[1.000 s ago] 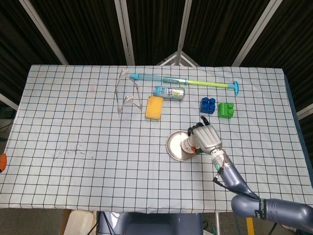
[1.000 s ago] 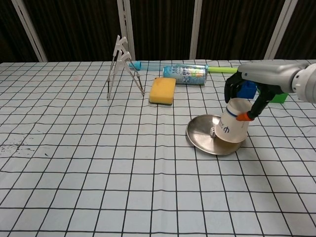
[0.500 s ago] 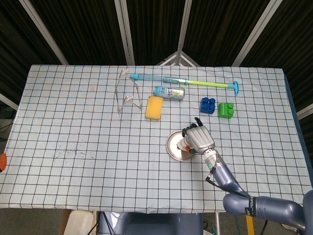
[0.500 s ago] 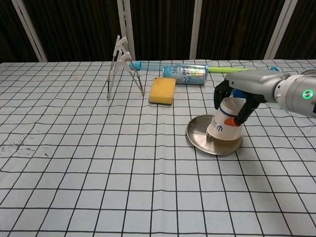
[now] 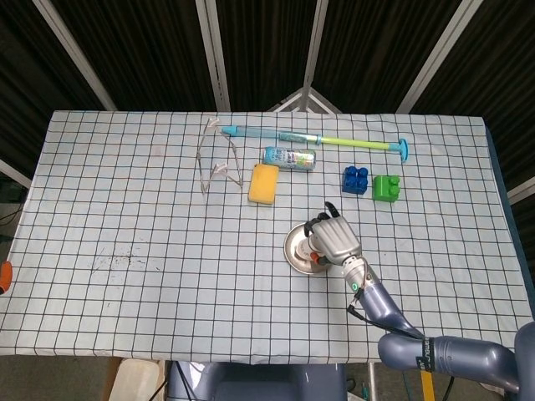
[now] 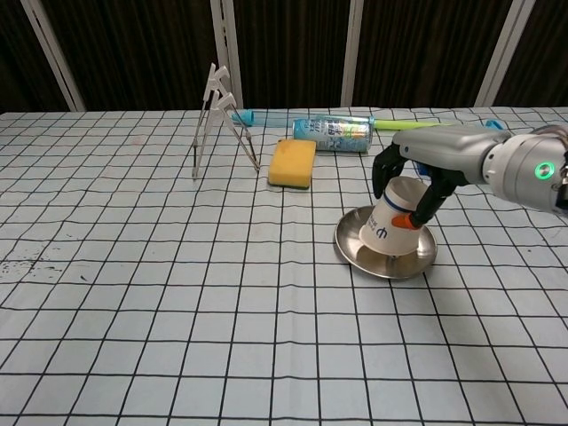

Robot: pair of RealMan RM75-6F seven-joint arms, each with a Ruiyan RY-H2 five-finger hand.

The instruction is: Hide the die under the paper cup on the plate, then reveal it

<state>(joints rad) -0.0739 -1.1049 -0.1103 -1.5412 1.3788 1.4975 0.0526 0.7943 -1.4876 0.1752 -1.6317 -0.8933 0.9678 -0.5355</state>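
Observation:
A white paper cup (image 6: pixel 387 227) stands upside down and tilted on the round metal plate (image 6: pixel 355 252), right of the table's middle. My right hand (image 6: pixel 406 185) grips the cup from above and behind. In the head view the right hand (image 5: pixel 333 239) covers most of the cup (image 5: pixel 314 248) on the plate (image 5: pixel 296 251). The die is hidden; I cannot see it under the cup. Only the tip of my left hand shows, at the head view's left edge.
Behind the plate lie a yellow sponge (image 6: pixel 292 163), a drink can (image 6: pixel 332 132) on its side and a long blue-green stick (image 5: pixel 316 139). A blue brick (image 5: pixel 355 180) and a green brick (image 5: pixel 386 187) sit at the right. A folding wire stand (image 6: pixel 217 119) stands at the back left.
My right hand has carried the cup leftward across the plate and lowered it. The die showed beside the cup's rim a second ago and is now covered.

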